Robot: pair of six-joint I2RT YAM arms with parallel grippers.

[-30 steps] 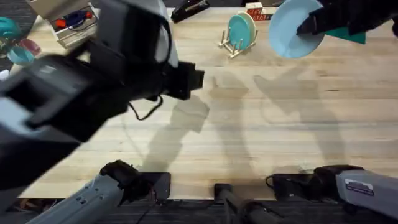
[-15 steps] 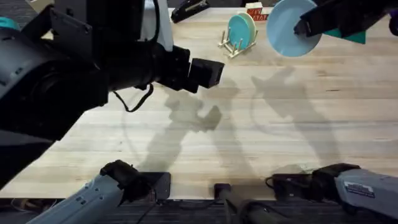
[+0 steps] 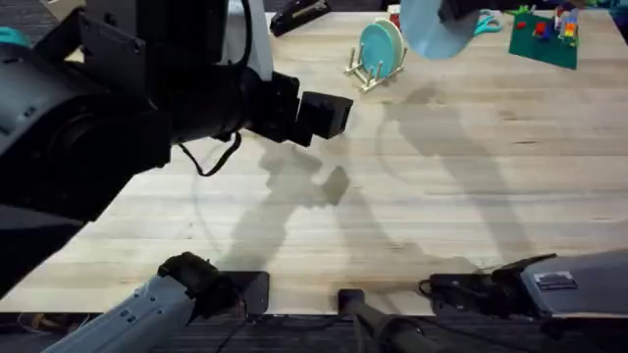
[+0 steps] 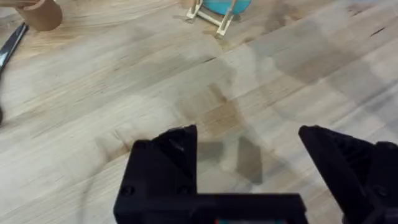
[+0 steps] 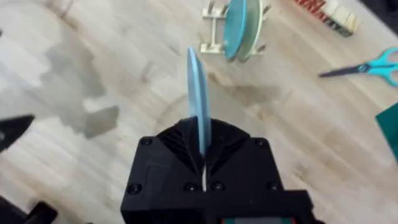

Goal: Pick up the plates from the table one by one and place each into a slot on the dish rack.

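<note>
The left gripper [image 4: 249,162] is hanging over the bare table [image 3: 471,196] with its jaws wide apart and nothing between them. Farther away, the right gripper [image 5: 203,163] is squeezing the sky-blue plate [image 5: 198,99] by its edge, holding it in the air. To the left of it, the turquoise plate [image 3: 375,46] is standing upright in the dish rack [image 3: 365,73], just beside a cream-yellow plate [image 3: 393,37].
</note>
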